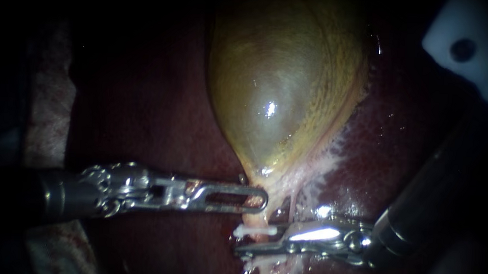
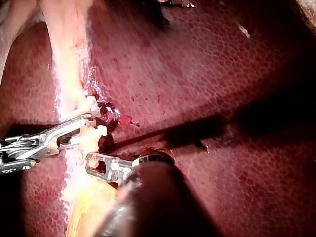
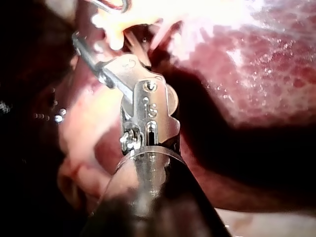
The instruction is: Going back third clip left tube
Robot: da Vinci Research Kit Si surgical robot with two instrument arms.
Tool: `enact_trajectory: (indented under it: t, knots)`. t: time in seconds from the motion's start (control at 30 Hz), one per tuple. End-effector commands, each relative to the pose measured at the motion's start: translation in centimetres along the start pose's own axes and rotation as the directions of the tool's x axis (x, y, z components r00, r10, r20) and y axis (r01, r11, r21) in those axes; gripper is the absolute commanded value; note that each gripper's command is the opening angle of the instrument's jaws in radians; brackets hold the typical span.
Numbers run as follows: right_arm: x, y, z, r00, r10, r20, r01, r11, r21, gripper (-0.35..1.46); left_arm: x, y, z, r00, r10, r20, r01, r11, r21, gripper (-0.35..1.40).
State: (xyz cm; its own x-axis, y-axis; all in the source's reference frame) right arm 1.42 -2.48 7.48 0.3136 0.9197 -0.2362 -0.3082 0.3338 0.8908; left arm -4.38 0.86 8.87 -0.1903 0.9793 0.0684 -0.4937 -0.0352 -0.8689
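The right instrument (image 1: pixel 250 246) reaches across the liver (image 1: pixel 162 122) to the pale tube (image 1: pixel 263 267) under the gallbladder (image 1: pixel 273 89). Its jaws stand slightly apart with a narrow gap between them, and they grip nothing. A white clip (image 1: pixel 255 230) sits across the tube, just beside the jaw tips. The left wrist view shows a second white clip (image 2: pixel 92 104) on the same tube, close by. The left instrument (image 1: pixel 255 199) lies with its tip against the gallbladder's narrow neck, just above the clip.
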Motion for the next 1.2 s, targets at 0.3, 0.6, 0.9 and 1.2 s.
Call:
enact_trajectory:
  t: [0.3, 0.6, 0.9, 1.2]
  knots:
    - [0.0, 0.02, -0.24, 0.997, -0.082, -0.002, 0.082, 0.997, 0.013, 0.44, -0.01, 0.02, -0.01, 1.0, -0.001, 0.0, 0.001, 1.0, 0.0, -0.35]
    - [0.07, -0.05, -0.51, 0.982, -0.186, -0.032, 0.187, 0.982, 0.013, 0.44, -0.01, 0.03, -0.01, 1.0, -0.001, 0.0, 0.001, 1.0, 0.0, -0.35]
    - [0.05, -0.12, -0.94, 0.928, -0.37, -0.052, 0.368, 0.929, -0.039, 0.49, -0.01, 0.03, -0.01, 1.0, -0.001, 0.0, 0.001, 1.0, 0.0, -0.35]
    - [0.03, -0.13, -1.3, 0.862, -0.495, -0.106, 0.485, 0.868, -0.11, 0.57, -0.01, 0.03, -0.01, 1.0, -0.001, 0.0, 0.001, 1.0, 0.0, -0.35]
